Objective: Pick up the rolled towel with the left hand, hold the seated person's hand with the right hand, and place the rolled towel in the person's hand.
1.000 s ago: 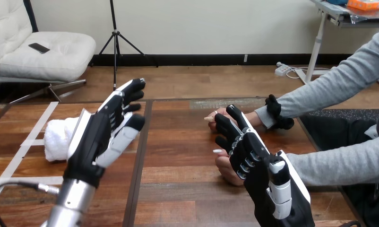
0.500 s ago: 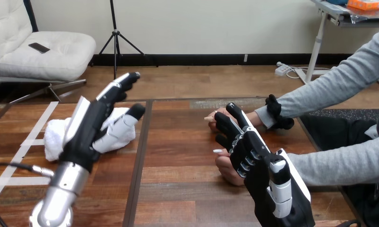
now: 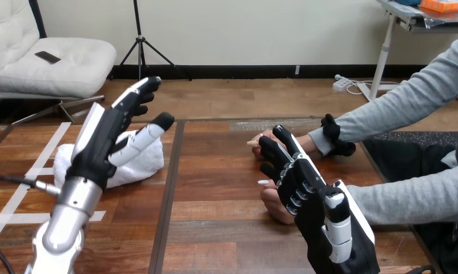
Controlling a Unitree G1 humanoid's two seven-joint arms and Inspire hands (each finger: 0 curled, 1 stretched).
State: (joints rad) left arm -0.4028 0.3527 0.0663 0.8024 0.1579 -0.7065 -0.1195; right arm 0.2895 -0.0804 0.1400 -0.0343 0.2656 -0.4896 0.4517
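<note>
Left hand released, fingers straight, over the rolled towel on the surface — right hand held open in the air, clear of the person's hands.

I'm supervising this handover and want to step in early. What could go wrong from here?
The left hand is open at the rolled towel; a loose grasp may unroll or drop it. The right hand is open in the air, clear of the person's hands; it could pinch, or block the towel's landing place.

A test lab: white tape marks on wooden table.
</note>
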